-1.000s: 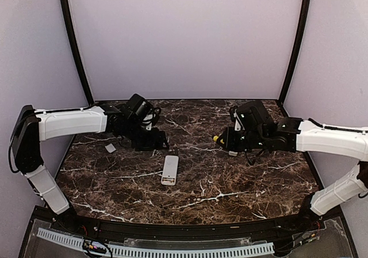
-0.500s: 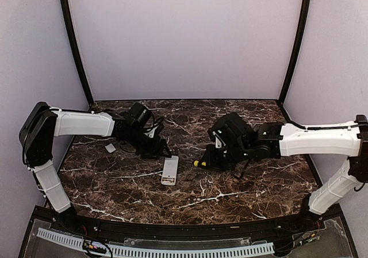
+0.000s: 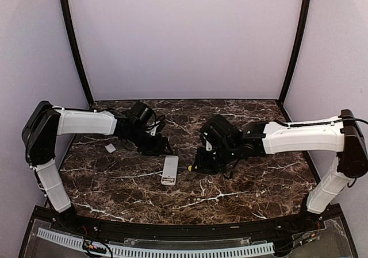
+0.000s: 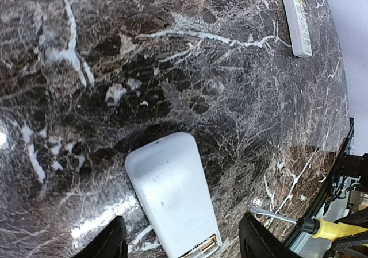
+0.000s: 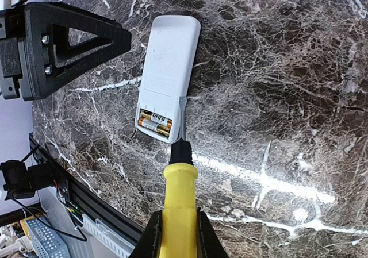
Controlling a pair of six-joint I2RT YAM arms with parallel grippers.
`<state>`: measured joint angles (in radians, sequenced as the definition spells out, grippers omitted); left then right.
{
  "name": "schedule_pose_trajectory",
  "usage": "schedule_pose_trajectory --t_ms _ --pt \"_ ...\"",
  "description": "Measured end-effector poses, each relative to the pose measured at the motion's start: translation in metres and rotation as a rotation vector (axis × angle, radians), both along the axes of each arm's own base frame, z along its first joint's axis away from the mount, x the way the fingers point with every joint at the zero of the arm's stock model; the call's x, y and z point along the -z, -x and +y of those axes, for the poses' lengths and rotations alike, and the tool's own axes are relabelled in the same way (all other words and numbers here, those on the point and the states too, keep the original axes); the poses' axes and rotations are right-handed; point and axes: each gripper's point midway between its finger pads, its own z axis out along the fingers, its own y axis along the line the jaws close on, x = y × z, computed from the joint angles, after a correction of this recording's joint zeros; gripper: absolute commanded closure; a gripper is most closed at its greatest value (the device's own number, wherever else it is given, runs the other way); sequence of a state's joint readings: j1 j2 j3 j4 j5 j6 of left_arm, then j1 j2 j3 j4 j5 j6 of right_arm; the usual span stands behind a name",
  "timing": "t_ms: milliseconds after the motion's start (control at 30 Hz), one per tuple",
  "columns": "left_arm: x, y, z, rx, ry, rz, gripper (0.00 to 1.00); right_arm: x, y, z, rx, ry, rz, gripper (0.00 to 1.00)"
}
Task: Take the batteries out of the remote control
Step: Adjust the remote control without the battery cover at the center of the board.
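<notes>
Marble table (image 3: 241, 183) dark, white-veined | remote (image 3: 169, 170) lying on it | lilac walls (image 3: 184, 39)

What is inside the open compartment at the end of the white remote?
Two batteries lie side by side in the remote, gold-and-black labels facing up. The screwdriver has its shaft along the remote's edge beside them. Their undersides and the contacts are hidden.

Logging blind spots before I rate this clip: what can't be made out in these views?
Batteries: too small in the top view; markings blurred in the right wrist view.
Remote, battery compartment: cut by the bottom edge in the left wrist view.
Screwdriver tip: contact with the remote unclear, right wrist view.
Right gripper, its fingers: mostly cut off by the bottom edge, right wrist view.
</notes>
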<state>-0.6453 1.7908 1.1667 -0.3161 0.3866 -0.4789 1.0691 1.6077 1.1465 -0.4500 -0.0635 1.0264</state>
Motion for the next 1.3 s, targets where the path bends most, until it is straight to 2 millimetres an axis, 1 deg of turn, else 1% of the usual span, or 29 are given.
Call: schedule_pose_trajectory --t_ms 133,233,300,367,467,567,700,800,933,1300 --pt "-0.013 -0.023 -0.008 0.012 -0.022 -0.077 0.26 0.0 -0.006 -0.007 0.037 0.024 -0.029 1.0" --pt "-0.022 -0.044 -0.019 0.024 -0.051 -0.148 0.23 -0.008 -0.012 -0.016 0.068 0.03 -0.07 1.0" --pt "-0.021 -0.054 -0.026 0.038 -0.093 -0.192 0.21 -0.011 -0.014 -0.021 0.081 0.027 -0.084 1.0" --pt "-0.015 -0.059 -0.035 0.065 -0.151 -0.23 0.19 -0.014 -0.015 -0.03 0.1 0.026 -0.099 1.0" --pt "0.003 -0.058 -0.041 0.107 -0.247 -0.261 0.17 -0.017 -0.017 -0.043 0.128 0.018 -0.112 1.0" --pt "0.022 -0.052 -0.04 0.151 -0.345 -0.275 0.14 -0.016 -0.019 -0.055 0.155 0.018 -0.115 1.0" --pt "0.036 -0.051 -0.037 0.188 -0.422 -0.285 0.12 -0.009 -0.025 -0.065 0.181 0.025 -0.113 1.0" --pt "0.038 -0.053 -0.034 0.197 -0.449 -0.295 0.11 -0.007 -0.027 -0.068 0.189 0.027 -0.112 1.0" --pt "0.038 -0.058 -0.031 0.199 -0.478 -0.314 0.11 -0.01 -0.029 -0.065 0.187 0.01 -0.117 1.0" --pt "0.048 -0.055 -0.023 0.223 -0.528 -0.299 0.1 -0.013 -0.032 -0.062 0.19 -0.012 -0.123 1.0"
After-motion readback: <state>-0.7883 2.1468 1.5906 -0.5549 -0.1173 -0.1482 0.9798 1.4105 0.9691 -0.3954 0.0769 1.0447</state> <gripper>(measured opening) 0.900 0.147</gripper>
